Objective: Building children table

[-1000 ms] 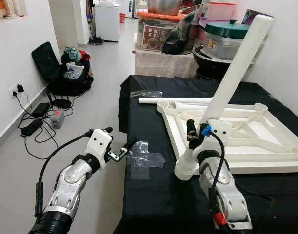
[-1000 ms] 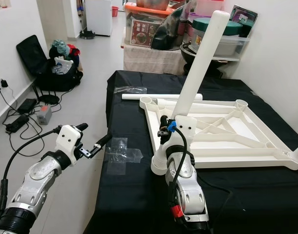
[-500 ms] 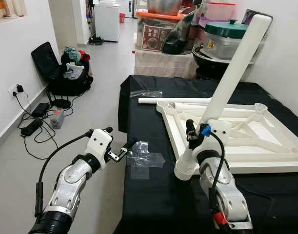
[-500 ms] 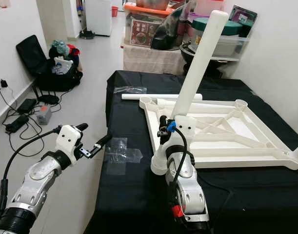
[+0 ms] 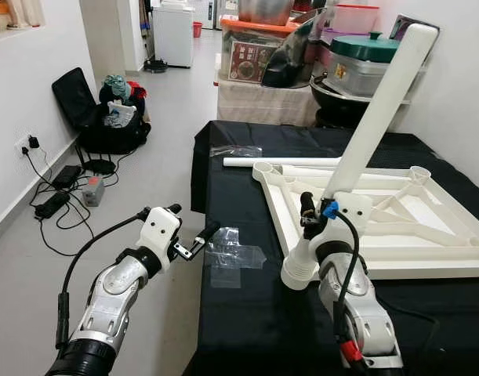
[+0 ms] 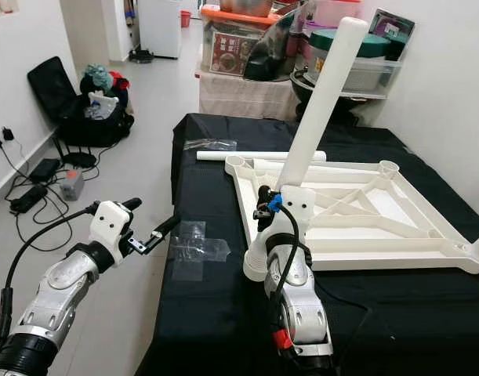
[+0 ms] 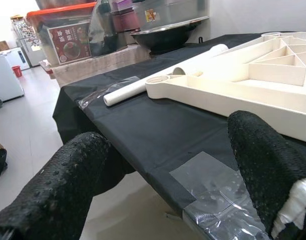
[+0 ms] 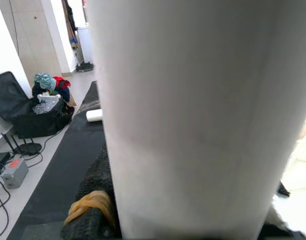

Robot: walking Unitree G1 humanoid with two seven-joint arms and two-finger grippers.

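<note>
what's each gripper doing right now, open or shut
Left gripper: open, holding nothing, beside the black table's edge.
Right gripper: shut on the white table leg, held tilted over the upturned tabletop.

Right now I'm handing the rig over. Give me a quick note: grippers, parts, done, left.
Right gripper: shut on a white table leg, held tilted, its threaded end at the near corner of the upturned tabletop on the black-covered table.
Left gripper: open and holding nothing, at the table's left edge beside clear tape stuck to the table cover.
Another leg lies flat behind the tabletop.
Done: one leg stands in the socket at the near right corner.
Left: seat this leg, then the rest.
</note>
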